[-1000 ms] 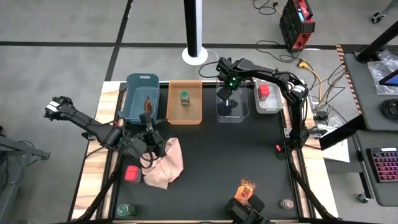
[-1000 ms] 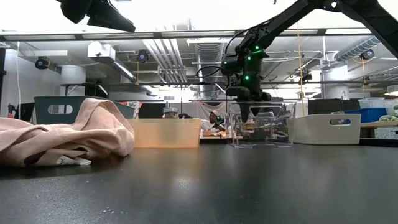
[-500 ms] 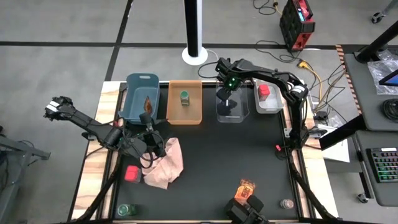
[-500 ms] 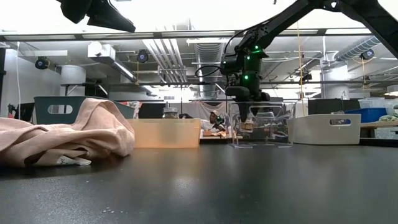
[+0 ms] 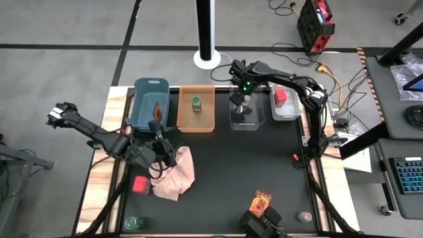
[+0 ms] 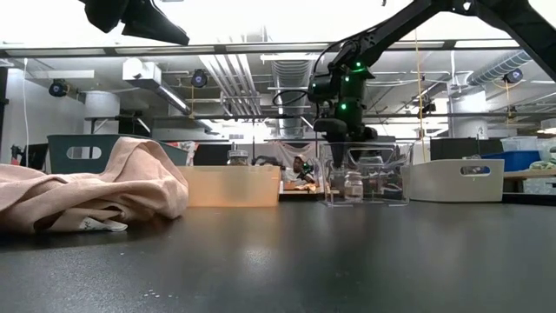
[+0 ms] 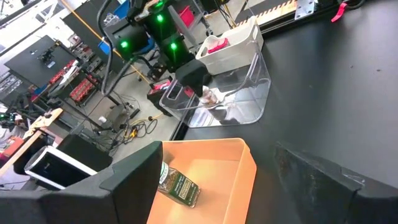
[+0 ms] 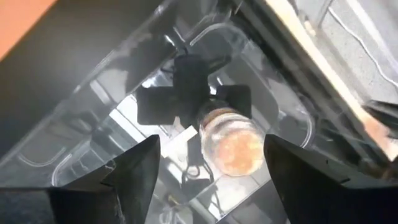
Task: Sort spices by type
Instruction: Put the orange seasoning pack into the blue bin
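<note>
My right gripper is open above the clear bin at the far edge. A tiny tan-lidded jar sits on the bin's floor between and beyond its spread fingers, apart from them; it also shows in the low view. My left gripper is open and empty over the left edge of the pink cloth. On the table lie a red box, a green-capped jar, an orange foil packet and another tiny jar.
Four bins line the far edge: a blue one with a packet, an orange one with a green-capped jar, the clear one, and a white one with a red box. The black mat's middle is bare.
My right gripper has risen a little out of the clear bin. The tiny jar, which was up at its fingers, now stands on the bin's floor apart from them. My left arm has kept still.
</note>
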Tool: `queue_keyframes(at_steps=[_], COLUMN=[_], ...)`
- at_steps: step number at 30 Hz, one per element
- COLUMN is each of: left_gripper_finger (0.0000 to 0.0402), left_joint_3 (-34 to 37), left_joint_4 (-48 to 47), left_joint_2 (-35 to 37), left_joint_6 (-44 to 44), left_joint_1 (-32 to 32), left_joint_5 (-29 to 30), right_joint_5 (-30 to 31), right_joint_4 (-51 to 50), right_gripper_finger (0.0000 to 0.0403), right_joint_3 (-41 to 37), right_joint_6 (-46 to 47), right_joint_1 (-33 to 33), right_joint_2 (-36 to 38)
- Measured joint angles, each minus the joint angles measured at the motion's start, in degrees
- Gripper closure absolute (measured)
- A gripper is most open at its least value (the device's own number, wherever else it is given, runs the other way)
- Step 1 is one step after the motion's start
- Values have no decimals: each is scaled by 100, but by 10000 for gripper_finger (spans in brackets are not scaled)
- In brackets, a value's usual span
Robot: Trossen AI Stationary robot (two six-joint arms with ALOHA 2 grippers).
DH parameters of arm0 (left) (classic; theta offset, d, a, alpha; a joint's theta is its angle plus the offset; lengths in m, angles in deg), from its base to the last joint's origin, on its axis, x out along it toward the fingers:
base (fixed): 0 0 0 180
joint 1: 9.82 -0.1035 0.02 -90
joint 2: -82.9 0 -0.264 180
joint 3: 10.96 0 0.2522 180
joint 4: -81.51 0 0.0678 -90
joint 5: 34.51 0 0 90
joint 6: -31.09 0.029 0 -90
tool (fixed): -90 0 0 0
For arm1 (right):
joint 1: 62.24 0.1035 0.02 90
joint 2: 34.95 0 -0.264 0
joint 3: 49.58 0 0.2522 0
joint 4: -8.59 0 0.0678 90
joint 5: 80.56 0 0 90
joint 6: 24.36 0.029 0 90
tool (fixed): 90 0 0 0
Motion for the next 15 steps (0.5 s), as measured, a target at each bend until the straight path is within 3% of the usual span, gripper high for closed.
queue_keyframes(at_steps=[9,15], left_gripper_finger=[111,111], left_joint_3=[0,0], left_joint_4=[1,0], left_joint_2=[0,0], left_joint_6=[-1,0], left_joint_1=[0,-1], left_joint_5=[-1,1], right_joint_5=[7,24], right_joint_4=[-546,-502], right_gripper_finger=[140,158], right_joint_3=[771,687], right_joint_6=[214,250], right_joint_1=[83,675], right_joint_2=[113,781])
